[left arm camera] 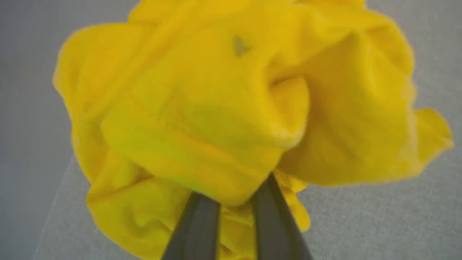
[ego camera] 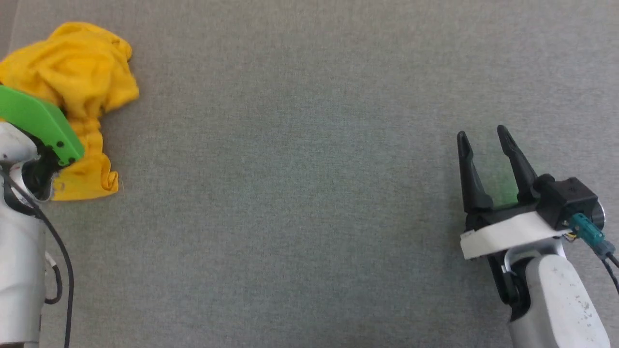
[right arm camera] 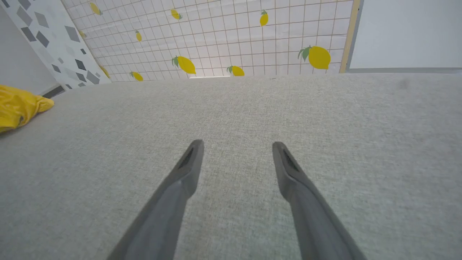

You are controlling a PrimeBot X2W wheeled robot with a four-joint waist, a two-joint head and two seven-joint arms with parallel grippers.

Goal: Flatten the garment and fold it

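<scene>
The yellow garment [ego camera: 77, 82] lies crumpled in a heap at the far left of the grey surface, with no print showing. My left arm reaches over it, and its green wrist cover [ego camera: 41, 123] hides the fingers in the head view. In the left wrist view my left gripper [left arm camera: 234, 196] has its two dark fingers close together with a bunched fold of the garment [left arm camera: 231, 108] pinched between them. At the lower right, far from the cloth, my right gripper [ego camera: 482, 133] is open and holds nothing. The right wrist view shows the right gripper [right arm camera: 237, 144] over bare surface, the garment [right arm camera: 18, 106] at far left.
The grey fabric surface [ego camera: 300, 193] spreads wide between the two arms. Its left edge runs close beside the garment. Behind the far edge stands a tiled wall with lemon prints [right arm camera: 223, 36], with a white panel [right arm camera: 408, 32] beside it.
</scene>
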